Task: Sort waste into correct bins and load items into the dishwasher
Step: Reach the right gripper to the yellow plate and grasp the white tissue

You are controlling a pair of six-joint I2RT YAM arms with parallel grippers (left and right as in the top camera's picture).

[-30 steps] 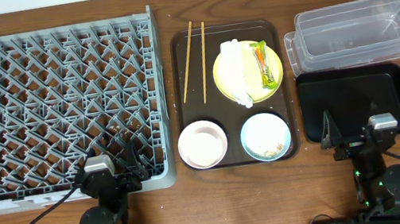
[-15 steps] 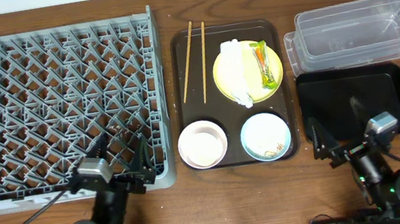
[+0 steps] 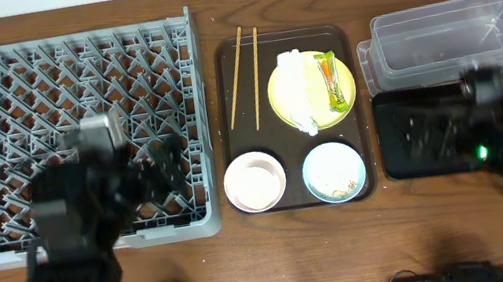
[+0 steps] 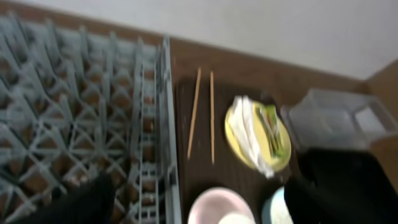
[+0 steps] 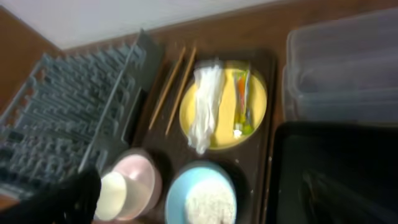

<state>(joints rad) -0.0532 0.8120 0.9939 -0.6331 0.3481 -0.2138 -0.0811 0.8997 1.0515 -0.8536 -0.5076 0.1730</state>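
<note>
Beyond the left gripper (image 4: 198,186) lies the plate (image 4: 231,134).

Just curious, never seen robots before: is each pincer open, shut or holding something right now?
Left pincer: open, holding nothing.
Right pincer: open, holding nothing.

A brown wooden table (image 3: 280,258) with a lengthwise grain fills nearly all of the overhead view, its surface matt and evenly lit. Along its far edge runs a plain, pale off-white wall (image 4: 261,31), seen as a thin light strip from above and as a broad blank band in both wrist views. Those wrist views are blurred, so the wall's texture cannot be made out.
</note>
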